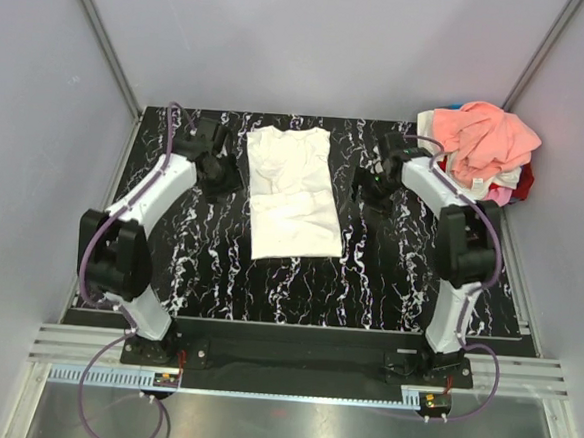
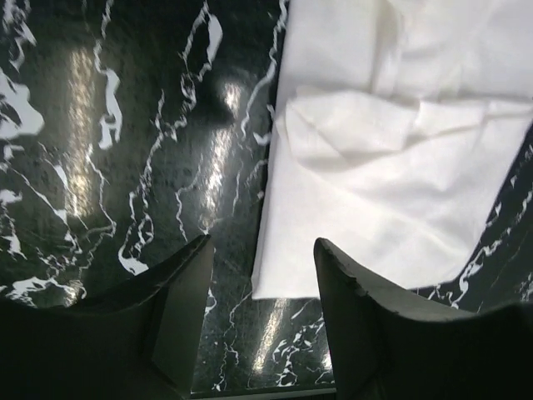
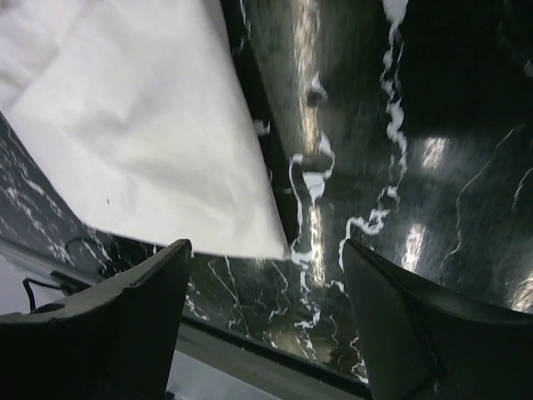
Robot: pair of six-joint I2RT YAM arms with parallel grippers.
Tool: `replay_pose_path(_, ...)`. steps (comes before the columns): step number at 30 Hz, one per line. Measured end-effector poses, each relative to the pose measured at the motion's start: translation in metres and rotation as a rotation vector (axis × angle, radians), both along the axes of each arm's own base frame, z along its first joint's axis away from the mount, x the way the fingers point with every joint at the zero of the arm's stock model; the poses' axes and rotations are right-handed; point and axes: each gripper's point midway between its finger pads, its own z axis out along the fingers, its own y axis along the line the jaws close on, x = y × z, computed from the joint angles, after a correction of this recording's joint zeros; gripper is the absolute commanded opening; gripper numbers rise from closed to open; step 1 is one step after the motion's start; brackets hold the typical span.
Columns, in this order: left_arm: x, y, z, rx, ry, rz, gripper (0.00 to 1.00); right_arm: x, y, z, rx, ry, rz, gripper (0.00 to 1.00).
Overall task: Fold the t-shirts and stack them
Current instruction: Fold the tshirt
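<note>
White cloth lies flat on the black, white-veined marble counter [image 1: 388,276]: one t-shirt [image 1: 292,191], folded into a long narrow panel that runs from the far edge toward the middle, with a cross fold showing about halfway along it. A heaped pile of t-shirts [image 1: 482,147] sits loose in the far right corner against the grey walls. A salmon-peach one is on top, with cream, pink and red cloth showing beneath; how many are in the heap cannot be counted. The left end effector [image 1: 220,169] hangs just beside the panel's left edge and the right end effector [image 1: 366,189] just beside its right edge. There are two arms, one on each side. Both wrist views show the fingers spread apart with nothing between them, only bare marble and a corner of the white shirt beyond the tips. Open counter stretches from the shirt's near hem to the arm bases, and along both sides of the panel.
</note>
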Motion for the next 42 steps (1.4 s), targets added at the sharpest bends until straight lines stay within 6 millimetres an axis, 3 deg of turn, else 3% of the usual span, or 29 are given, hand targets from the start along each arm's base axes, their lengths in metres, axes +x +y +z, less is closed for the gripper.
replay_pose_path(3,-0.039,-0.01,-0.008,-0.042,-0.032,-0.033,0.57,-0.037,0.005,-0.002,0.065,0.01,0.004,0.74)
replay_pose_path(8,-0.105,-0.021,-0.06,-0.108,0.037,-0.066,0.58,-0.08,0.011,-0.028,0.158,0.066,0.0,0.69)
replay_pose_path(13,-0.139,-0.033,-0.09,-0.139,0.069,-0.107,0.58,-0.113,0.014,-0.053,0.204,0.147,-0.02,0.64)
replay_pose_path(23,-0.118,-0.048,-0.099,-0.208,-0.015,-0.101,0.57,-0.101,0.031,-0.05,0.236,0.078,-0.006,0.51)
replay_pose_path(32,-0.11,-0.06,-0.106,-0.239,-0.037,-0.109,0.53,-0.092,0.035,-0.054,0.231,0.063,-0.019,0.27)
replay_pose_path(35,-0.109,-0.062,-0.106,-0.242,-0.039,-0.112,0.41,-0.092,0.035,-0.054,0.232,0.064,-0.022,0.18)
replay_pose_path(37,-0.11,-0.062,-0.107,-0.24,-0.036,-0.11,0.08,-0.091,0.036,-0.054,0.234,0.062,-0.023,0.08)
replay_pose_path(38,-0.11,-0.062,-0.108,-0.241,-0.033,-0.107,0.0,-0.09,0.036,-0.054,0.235,0.059,-0.023,0.03)
replay_pose_path(42,-0.111,-0.063,-0.11,-0.237,-0.031,-0.116,0.0,-0.088,0.037,-0.053,0.241,0.052,-0.028,0.0)
